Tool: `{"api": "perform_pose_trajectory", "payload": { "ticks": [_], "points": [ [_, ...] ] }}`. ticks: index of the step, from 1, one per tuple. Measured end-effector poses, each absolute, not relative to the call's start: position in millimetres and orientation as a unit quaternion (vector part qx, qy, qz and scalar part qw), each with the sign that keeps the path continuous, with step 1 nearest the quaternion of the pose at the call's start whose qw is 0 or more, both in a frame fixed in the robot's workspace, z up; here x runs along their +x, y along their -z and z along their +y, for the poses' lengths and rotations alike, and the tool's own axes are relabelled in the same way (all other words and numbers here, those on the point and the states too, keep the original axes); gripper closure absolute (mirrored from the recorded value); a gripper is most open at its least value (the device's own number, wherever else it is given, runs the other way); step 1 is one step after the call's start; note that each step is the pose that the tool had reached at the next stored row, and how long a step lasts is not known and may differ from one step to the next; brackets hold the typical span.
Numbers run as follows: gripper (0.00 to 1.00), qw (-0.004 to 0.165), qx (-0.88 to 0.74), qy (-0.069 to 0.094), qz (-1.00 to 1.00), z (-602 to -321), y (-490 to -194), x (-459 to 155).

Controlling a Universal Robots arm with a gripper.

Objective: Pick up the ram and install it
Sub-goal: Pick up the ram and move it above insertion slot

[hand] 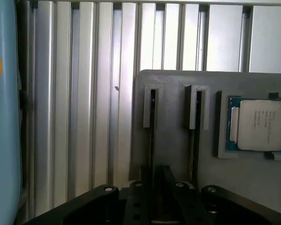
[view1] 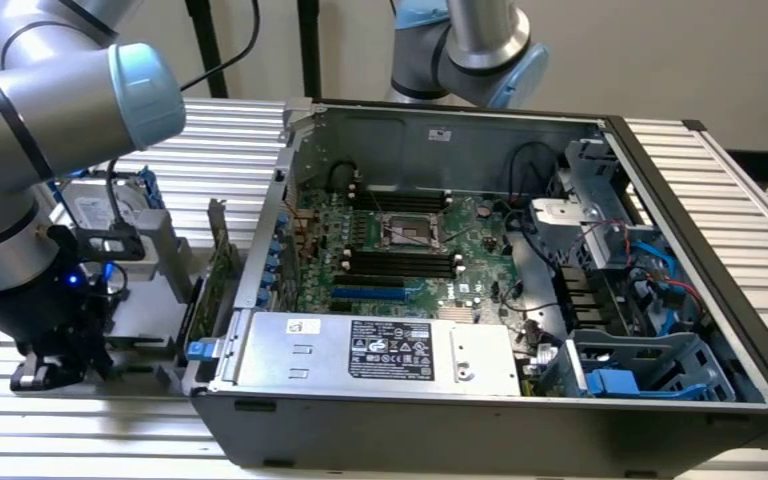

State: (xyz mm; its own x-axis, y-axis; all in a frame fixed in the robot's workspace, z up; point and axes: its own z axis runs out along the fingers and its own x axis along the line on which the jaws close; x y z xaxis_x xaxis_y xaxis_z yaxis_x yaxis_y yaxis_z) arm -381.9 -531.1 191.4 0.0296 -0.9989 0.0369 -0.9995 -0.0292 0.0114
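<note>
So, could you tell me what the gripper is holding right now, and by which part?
It cannot be told. The gripper sits just over a slot of the grey holder, but any contact with a ram there is hidden.

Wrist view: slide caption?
Pincer over one slot of a two-slot grey holder, CPU seated beside it, on a slatted aluminium table.

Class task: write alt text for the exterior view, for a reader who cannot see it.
The black end effector of a robot arm hangs low over a ribbed metal table at the exterior view's left, just outside an open computer case. Inside the case lie a green motherboard with long black slots and a silver power supply.
</note>
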Motion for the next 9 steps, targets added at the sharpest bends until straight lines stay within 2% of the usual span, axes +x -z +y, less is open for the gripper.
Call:
{"api": "perform_pose_trajectory", "payload": {
  "ticks": [1,2,9],
  "points": [
    [0.76,0.017,0.717,-0.010,-0.697,-531.1,-191.4,-382.0],
    [0.82,0.017,0.717,-0.010,-0.697,-531.0,-191.5,-382.1],
    [0.86,0.017,0.717,-0.010,-0.697,-531.0,-191.4,-382.0]
  ]
}}
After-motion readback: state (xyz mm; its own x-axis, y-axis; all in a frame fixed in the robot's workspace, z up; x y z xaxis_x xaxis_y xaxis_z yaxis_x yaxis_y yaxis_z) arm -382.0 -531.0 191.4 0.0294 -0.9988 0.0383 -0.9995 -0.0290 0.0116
